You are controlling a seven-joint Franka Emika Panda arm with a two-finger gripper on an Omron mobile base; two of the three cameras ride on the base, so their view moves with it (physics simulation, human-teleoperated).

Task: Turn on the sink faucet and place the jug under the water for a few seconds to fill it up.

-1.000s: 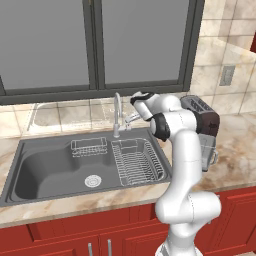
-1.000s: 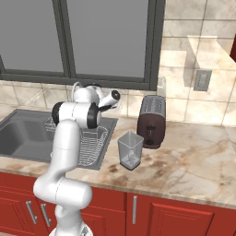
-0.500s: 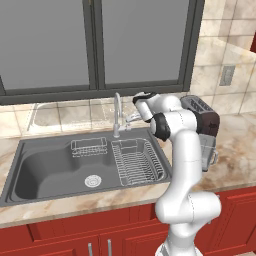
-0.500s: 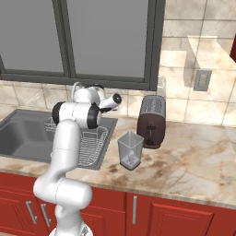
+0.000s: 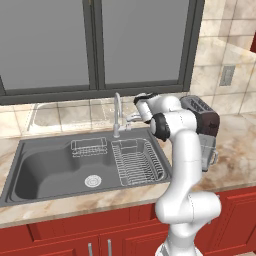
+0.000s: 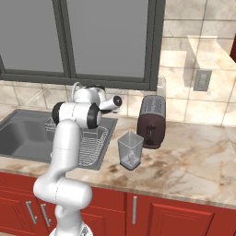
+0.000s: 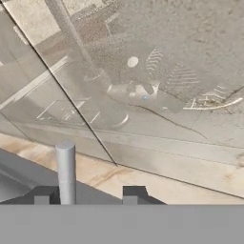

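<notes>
A simulated kitchen, seen from behind a white robot arm that rises from in front of red lower cabinets [image 6: 156, 216] and bends forward over a marbled countertop [image 6: 193, 161].

Nearest on the counter, to the right of the sink, stands the jug [image 6: 130, 150], a clear grey pitcher, upright and close to the counter's front edge. Just behind it and to its right sits a dark two-slot toaster [image 6: 151, 121]. The jug is well apart from the gripper, on the other side of the arm from the tap.

The sink [image 5: 40, 170] is a wide dark grey basin with a round silver drain [image 5: 92, 180]. Inside it on the right rests a wire dish rack [image 5: 138, 161], with a smaller wire basket [image 5: 88, 146] along the back wall.

At the sink's back rim rises the sink faucet [image 5: 117, 114], a slim chrome gooseneck with a small side lever. The gripper [image 5: 136, 118] reaches in just right of the tap's base, level with the lever. In the hand view the two dark fingertips [image 7: 133, 194] stand a little apart, and a grey cylindrical bar [image 7: 65, 171] rises by the left one; whether the jaws press on it cannot be told.

Behind everything run a beige tiled backsplash [image 5: 65, 112] and a large dark-framed window [image 5: 95, 45]. A wall outlet [image 6: 202, 79] sits on the tiles at the far right
</notes>
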